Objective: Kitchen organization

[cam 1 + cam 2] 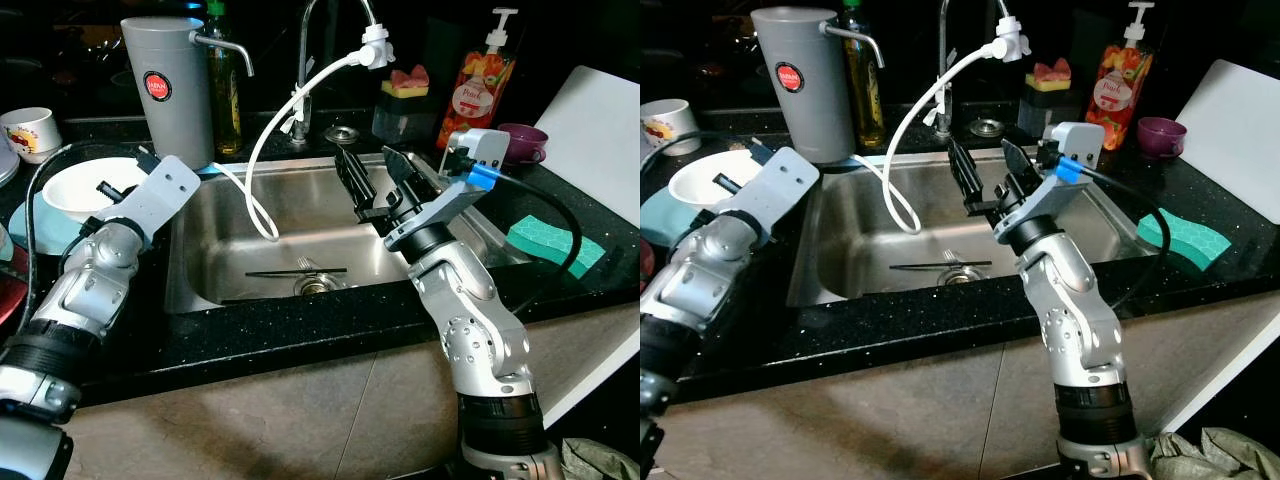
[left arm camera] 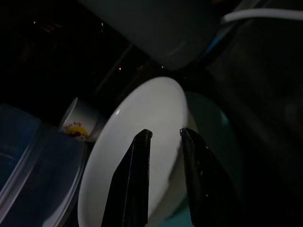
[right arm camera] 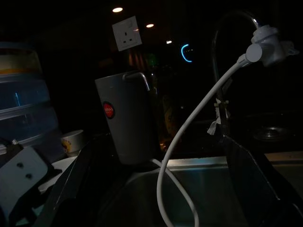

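Still early, I judge: chopsticks [image 1: 296, 271] and a fork [image 1: 306, 266] lie at the drain of the steel sink [image 1: 205, 265], nothing lifted. My right gripper [image 1: 380, 178] hangs above the basin with its black fingers spread wide, holding nothing. My left gripper [image 2: 164, 137] reaches over the white bowl [image 1: 88, 186] on the counter left of the sink, fingers a narrow gap apart at its rim; I can't tell if they touch. Behind stand a grey water filter jug [image 1: 168, 88] and a soap bottle [image 1: 482, 85].

light: head views bright, sharp | background dark | wrist views dim, murky | ceiling spots glare
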`<state>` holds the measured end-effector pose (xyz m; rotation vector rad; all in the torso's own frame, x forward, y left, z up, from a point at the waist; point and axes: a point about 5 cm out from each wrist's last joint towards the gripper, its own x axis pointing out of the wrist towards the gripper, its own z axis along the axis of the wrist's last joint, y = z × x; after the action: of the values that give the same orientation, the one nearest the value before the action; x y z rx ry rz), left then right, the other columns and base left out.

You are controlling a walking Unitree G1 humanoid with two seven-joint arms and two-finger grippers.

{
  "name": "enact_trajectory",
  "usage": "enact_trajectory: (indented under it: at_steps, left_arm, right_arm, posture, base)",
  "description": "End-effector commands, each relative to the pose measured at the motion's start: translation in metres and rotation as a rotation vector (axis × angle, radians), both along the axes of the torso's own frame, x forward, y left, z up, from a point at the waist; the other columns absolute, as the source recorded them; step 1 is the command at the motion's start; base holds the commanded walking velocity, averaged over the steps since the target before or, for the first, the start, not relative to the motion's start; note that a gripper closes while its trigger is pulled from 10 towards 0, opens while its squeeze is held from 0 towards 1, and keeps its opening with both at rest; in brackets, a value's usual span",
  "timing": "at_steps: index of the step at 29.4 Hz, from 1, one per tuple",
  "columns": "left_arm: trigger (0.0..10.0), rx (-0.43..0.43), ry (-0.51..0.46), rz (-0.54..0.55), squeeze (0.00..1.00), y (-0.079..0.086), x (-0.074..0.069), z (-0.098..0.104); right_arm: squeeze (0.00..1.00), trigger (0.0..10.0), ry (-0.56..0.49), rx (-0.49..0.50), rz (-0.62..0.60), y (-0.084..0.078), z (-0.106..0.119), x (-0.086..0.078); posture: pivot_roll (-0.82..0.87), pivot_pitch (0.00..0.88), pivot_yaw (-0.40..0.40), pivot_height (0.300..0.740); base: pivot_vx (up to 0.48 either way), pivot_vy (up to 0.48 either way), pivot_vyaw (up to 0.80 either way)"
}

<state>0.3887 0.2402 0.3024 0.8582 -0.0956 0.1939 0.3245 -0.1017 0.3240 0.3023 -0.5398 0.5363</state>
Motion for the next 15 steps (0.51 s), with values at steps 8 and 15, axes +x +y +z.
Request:
enact_trajectory:
  at_steps: [8, 15]
  left_arm:
    - [10.0, -0.098, 0.041, 0.038, 0.00, 0.020, 0.009, -0.003]
    - [10.0, -0.214, 0.101, 0.032, 0.00, 0.027, 0.013, -0.015]
  right_arm:
    - [0.00, 10.0, 0.000, 0.009, 0.018, 0.001, 0.000, -0.004]
    - [0.00, 10.0, -0.001, 0.010, 0.018, 0.001, 0.000, -0.004]
  posture:
    - [0.04, 0.175, -0.043, 0.740]
    - [0.04, 0.175, -0.043, 0.740]
  base:
    - [0.000, 0.000, 0.00]
    - [0.000, 0.000, 0.00]
